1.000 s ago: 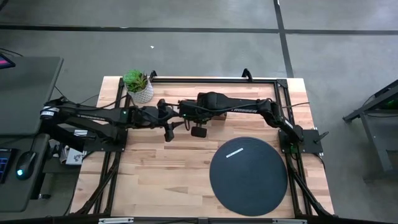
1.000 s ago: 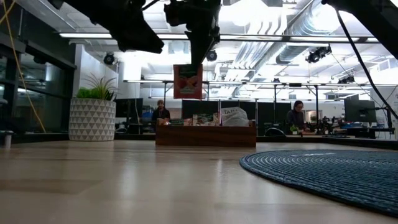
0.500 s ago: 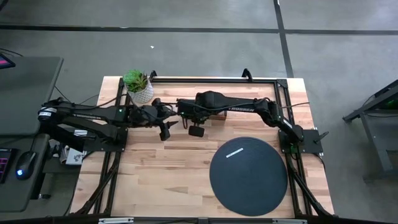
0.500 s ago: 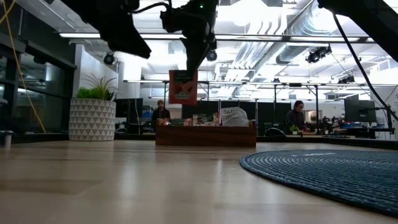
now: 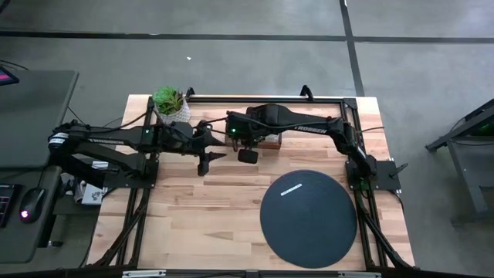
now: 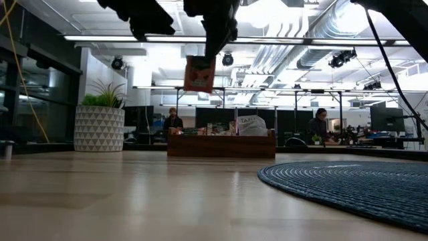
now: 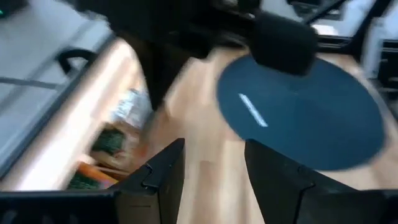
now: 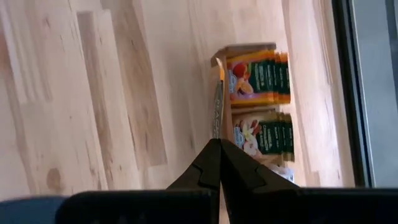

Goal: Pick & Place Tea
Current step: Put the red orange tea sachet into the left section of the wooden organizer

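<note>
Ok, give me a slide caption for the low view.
Right pincer dangles a red tea sachet high above the table, wooden tray behind.

You see one small flat square red-orange tea sachet (image 6: pixel 199 73) hanging upright in the air, pinched at its top edge, high above the brown wooden tray (image 6: pixel 221 146). The other sachets (image 8: pixel 258 78), orange and dark green packs standing on edge in rows, fill the tray's compartments. One silvery white sachet (image 5: pixel 293 190) stands upright in the tray with them.
</note>
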Available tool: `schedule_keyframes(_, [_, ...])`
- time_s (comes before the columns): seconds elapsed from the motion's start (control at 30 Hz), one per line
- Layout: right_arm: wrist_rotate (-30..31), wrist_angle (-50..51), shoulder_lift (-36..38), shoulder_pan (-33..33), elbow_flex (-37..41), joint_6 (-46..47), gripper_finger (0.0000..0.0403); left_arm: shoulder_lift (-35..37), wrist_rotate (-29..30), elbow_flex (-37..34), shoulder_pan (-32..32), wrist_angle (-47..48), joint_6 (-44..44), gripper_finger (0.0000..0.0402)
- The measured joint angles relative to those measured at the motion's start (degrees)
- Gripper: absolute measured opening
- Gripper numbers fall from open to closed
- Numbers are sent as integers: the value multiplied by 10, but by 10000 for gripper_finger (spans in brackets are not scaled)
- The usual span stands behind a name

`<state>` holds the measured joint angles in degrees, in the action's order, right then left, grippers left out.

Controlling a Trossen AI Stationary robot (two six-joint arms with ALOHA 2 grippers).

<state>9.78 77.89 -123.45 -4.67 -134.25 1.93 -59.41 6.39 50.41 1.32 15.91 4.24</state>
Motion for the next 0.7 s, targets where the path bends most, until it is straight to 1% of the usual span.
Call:
schedule_keyframes(0.07, [0, -10, 3, 0, 1, -1, 0, -3, -37, -1, 0, -6, 10, 165])
schedule_keyframes(0.13, [1, -11, 8, -2, 1, -1, 0, -7, -75, -1, 0, -37, 16, 165])
schedule_keyframes(0.23, [-6, -23, 0, -6, -1, -3, 0, -7, -104, -2, -1, -63, 31, 165])
schedule_keyframes(0.5, [-51, -62, -3, -28, -1, -5, 0, -8, -146, -2, -1, -132, 24, 165])
schedule_keyframes(0.63, [-36, -69, -3, -37, -1, -5, 0, -7, -146, -2, -1, -122, 24, 165])
schedule_keyframes(0.7, [-28, -67, -3, -43, 0, 0, 0, -7, -129, -1, -1, -109, 23, 165])
